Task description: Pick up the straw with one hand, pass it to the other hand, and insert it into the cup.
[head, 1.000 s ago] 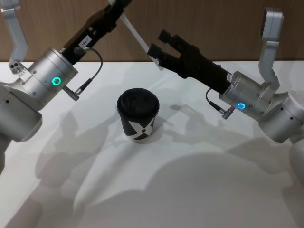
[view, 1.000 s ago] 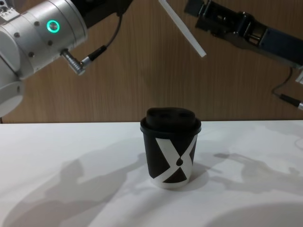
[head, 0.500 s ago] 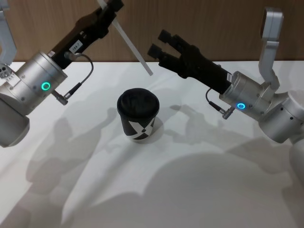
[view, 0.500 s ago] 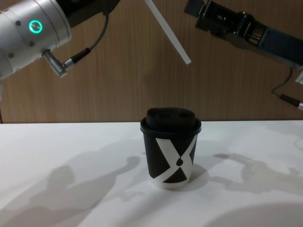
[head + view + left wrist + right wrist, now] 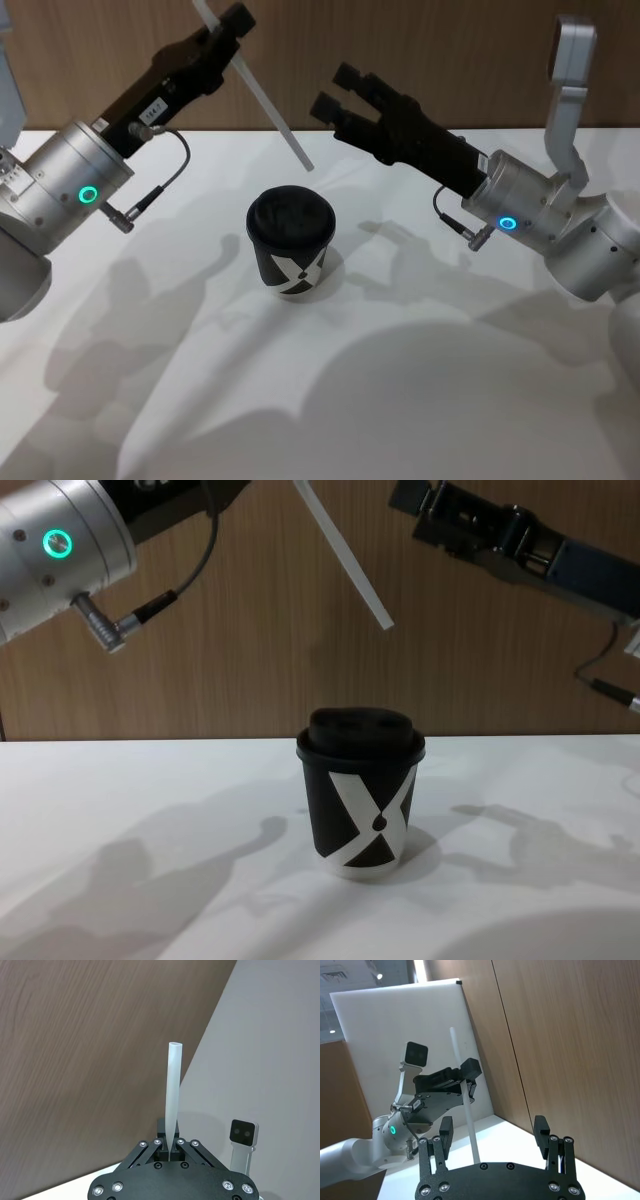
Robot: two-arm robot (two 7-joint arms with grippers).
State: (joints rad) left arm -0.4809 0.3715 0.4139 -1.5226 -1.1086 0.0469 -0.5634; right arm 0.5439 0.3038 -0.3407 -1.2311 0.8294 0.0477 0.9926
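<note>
Left gripper (image 5: 225,35) is raised above the table (image 5: 450,380), behind and left of the cup (image 5: 290,240), fingers clamped on the white straw (image 5: 265,105). The straw slants down toward the cup, its lower end clear of the black lid; its upper end is cut off at the head view's top edge. Right gripper (image 5: 335,90) is raised behind and right of the cup, fingers spread wide, holding nothing.

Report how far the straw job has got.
Done: the straw is off the table, clamped in the left gripper; the right gripper stands open and apart from it, so the handover looks finished. In hand: the straw hangs tilted above the cup. Left: getting its lower end into the lid.
</note>
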